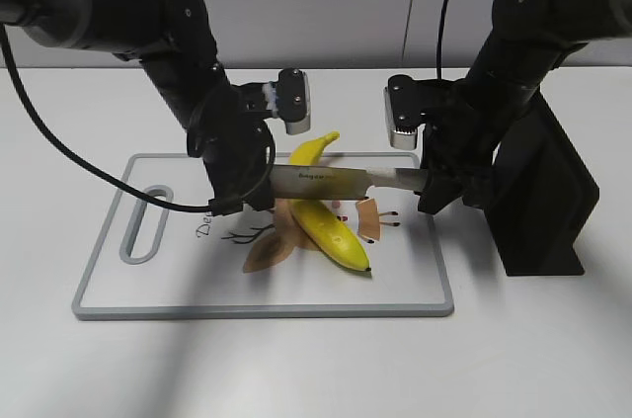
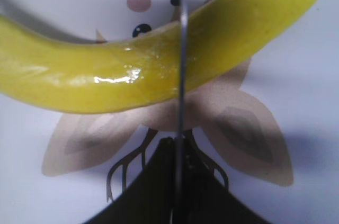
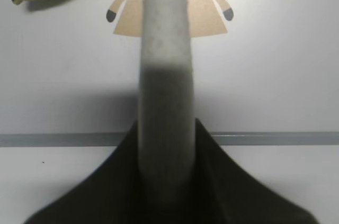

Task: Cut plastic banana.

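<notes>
White cutting board [image 1: 118,285] bears plastic banana [image 1: 331,230] under knife [image 1: 336,181].

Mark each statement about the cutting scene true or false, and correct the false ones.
1. The plastic banana lies on the cutting board. True.
2. The knife is held at both ends, by the left pincer and the right pincer. True.
3. The blade runs lengthwise along the banana. False: it crosses it.
4. The banana lies in two separated halves. False: it shows as one piece.
5. The board is plain. False: it carries a printed drawing.
</notes>
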`<move>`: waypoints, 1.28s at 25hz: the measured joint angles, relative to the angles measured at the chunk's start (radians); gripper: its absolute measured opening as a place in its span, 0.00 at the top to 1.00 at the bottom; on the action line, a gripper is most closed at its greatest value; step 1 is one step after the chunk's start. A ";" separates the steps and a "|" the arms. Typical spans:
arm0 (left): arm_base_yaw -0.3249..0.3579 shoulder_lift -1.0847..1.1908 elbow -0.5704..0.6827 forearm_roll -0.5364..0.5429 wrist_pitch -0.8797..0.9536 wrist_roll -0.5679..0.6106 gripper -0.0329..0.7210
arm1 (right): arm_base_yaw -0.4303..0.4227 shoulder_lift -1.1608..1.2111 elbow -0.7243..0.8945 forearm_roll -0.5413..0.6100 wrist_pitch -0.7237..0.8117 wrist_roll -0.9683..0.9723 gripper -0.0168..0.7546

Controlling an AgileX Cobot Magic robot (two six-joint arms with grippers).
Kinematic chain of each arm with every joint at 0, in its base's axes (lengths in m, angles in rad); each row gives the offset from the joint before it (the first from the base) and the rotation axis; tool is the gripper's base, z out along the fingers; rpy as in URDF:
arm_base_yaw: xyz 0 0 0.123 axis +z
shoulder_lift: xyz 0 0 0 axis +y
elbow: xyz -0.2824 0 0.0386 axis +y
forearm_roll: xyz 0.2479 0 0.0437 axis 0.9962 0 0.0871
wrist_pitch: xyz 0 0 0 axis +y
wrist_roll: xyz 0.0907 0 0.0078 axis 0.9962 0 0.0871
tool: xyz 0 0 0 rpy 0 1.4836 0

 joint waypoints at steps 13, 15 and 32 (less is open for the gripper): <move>0.000 0.004 -0.003 -0.004 0.001 0.000 0.97 | 0.000 0.000 0.000 0.000 -0.005 -0.001 0.75; 0.000 0.004 -0.003 -0.004 0.002 0.000 0.97 | 0.000 0.000 0.000 0.000 -0.006 -0.001 0.75; 0.000 -0.059 -0.004 0.018 0.015 0.000 0.97 | 0.002 -0.023 -0.061 -0.003 0.042 -0.003 0.75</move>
